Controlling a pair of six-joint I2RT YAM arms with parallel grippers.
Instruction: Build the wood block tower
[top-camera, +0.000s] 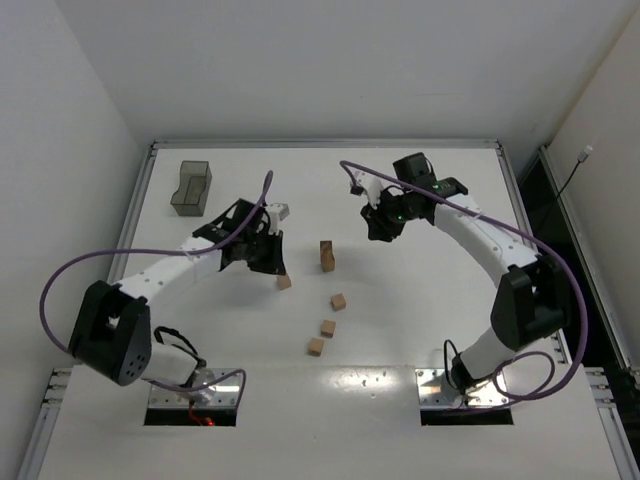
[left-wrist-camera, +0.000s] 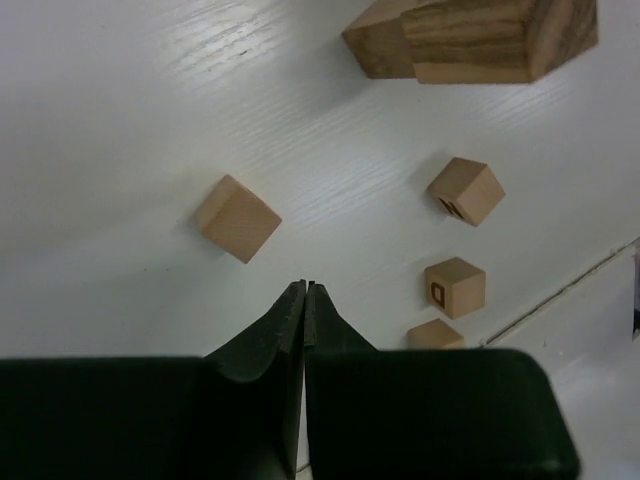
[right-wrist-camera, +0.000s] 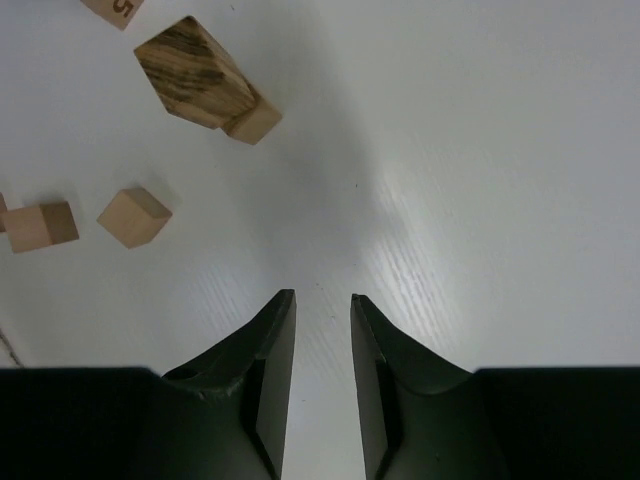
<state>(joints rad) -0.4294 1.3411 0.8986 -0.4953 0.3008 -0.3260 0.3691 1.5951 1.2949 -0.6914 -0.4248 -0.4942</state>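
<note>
Wood blocks (top-camera: 339, 301), small tan cubes, are gripped by neither hand: the left hand (left-wrist-camera: 305, 290) is closed tight and empty, the right hand (right-wrist-camera: 322, 297) slightly parted and empty. 4 lie loose on the worktop (top-camera: 430, 320); the tower (top-camera: 327, 255), a short column, stands between the hands.

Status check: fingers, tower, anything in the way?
Left fingers shut, empty. Right fingers open, empty. Tower begun, four wood blocks loose. Nothing blocking.

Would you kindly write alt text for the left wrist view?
The left end effector, shut and empty, hovers near a wood block on the white table. A short tower stands top right, with three loose blocks below it.
</note>
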